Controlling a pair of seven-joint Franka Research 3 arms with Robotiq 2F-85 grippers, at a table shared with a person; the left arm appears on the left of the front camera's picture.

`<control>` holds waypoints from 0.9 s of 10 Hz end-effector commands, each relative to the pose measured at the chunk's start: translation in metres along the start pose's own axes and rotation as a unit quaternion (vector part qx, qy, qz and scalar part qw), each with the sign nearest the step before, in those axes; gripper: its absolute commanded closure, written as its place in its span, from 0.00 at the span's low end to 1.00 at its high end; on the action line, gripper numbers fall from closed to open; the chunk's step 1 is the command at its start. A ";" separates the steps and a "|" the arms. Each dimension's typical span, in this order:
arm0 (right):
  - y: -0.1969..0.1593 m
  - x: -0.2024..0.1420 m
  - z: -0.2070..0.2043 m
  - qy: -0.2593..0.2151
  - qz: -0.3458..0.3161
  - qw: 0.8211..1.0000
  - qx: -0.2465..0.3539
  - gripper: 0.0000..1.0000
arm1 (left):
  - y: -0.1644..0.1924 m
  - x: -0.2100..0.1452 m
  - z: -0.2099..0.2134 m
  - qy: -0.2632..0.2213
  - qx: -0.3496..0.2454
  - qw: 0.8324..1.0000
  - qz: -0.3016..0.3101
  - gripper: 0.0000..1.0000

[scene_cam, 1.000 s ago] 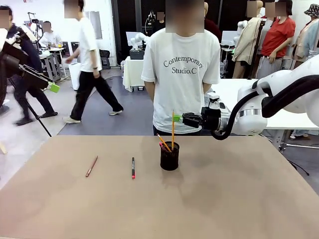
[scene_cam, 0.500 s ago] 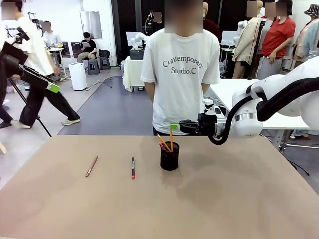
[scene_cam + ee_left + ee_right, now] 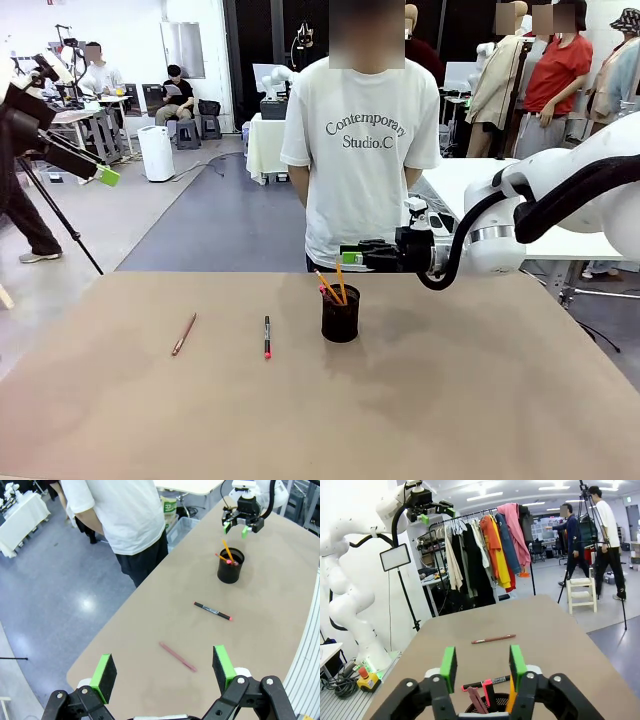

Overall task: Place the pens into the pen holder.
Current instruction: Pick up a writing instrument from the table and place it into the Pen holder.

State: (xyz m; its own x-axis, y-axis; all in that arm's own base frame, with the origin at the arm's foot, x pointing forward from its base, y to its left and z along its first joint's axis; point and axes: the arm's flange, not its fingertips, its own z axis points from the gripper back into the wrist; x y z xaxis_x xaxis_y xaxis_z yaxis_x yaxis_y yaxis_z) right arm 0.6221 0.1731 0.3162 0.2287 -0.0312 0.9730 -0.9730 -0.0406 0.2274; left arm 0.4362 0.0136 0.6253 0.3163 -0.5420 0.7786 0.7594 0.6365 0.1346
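Observation:
The black mesh pen holder [image 3: 340,318] stands mid-table with orange and reddish pens [image 3: 333,287] leaning in it. My right gripper [image 3: 351,257] hovers just above it, open, with nothing between its green pads. In the right wrist view the right gripper [image 3: 482,666] looks down on the holder's rim [image 3: 492,709]. A black pen with a red end [image 3: 267,337] and a brownish-red pen [image 3: 184,334] lie on the table to the left. High above them my left gripper [image 3: 163,667] is wide open over the reddish pen [image 3: 177,656], with the black pen [image 3: 213,611] and the holder [image 3: 230,567] beyond it.
A person in a white T-shirt [image 3: 364,150] stands at the table's far edge right behind the holder. The brown table [image 3: 450,400] has free room at the front and right. People, a tripod and clothes racks stand farther off.
My right gripper came down with the upright orange pencil, lowered it into the holder and opened. The pencil now leans in the cup. The left arm stayed put.

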 end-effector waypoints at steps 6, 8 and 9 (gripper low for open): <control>0.005 0.025 0.000 0.005 0.014 1.000 0.005 0.00 | 0.002 0.000 0.001 -0.007 -0.005 1.000 -0.006 0.00; 0.005 0.025 0.000 0.005 0.014 1.000 0.005 0.00 | 0.002 0.000 0.001 -0.007 -0.005 1.000 -0.006 0.00; 0.005 0.025 0.000 0.005 0.014 1.000 0.005 0.00 | 0.002 0.000 0.001 -0.007 -0.005 1.000 -0.006 0.00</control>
State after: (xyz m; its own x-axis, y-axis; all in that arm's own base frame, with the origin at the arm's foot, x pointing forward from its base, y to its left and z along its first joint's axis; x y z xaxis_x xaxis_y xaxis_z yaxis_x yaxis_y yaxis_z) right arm 0.6218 0.1693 0.3402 0.2147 0.0002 0.9767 -0.9751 -0.0570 0.2144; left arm 0.4362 0.0136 0.6253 0.3159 -0.5422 0.7786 0.7596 0.6362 0.1349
